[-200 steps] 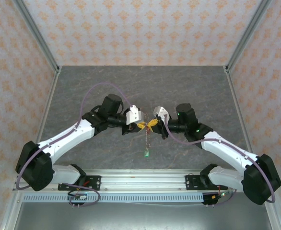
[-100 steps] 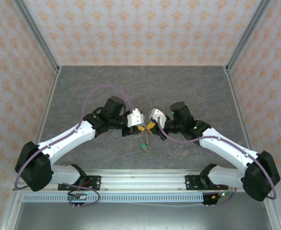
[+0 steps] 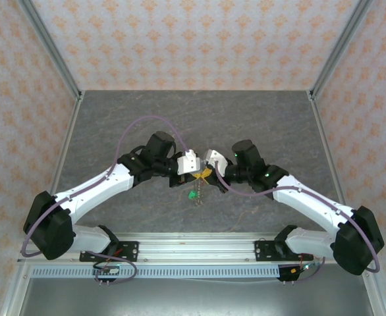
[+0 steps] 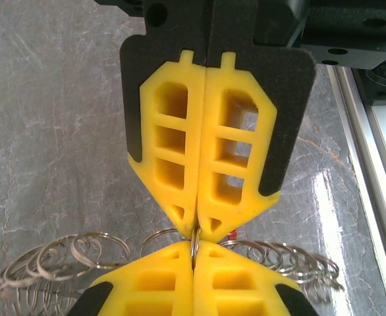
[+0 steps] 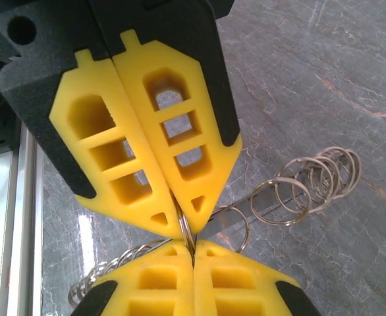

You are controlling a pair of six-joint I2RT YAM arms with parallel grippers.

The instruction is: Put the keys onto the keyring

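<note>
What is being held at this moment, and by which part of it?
The keyring: the left gripper and right gripper, tip to tip, are both shut on one ring of its chain; the green tag dangles below.

keyring (image 4: 303, 267): links cut off by the lower frame edge, mid-span covered by the right gripper (image 4: 194, 250) (itself cropped below) | red tag (image 4: 231, 234): all but a sliver masked by the left gripper (image 4: 197, 224) | top view: pinched part too small to be resolved, green tag visible
</note>
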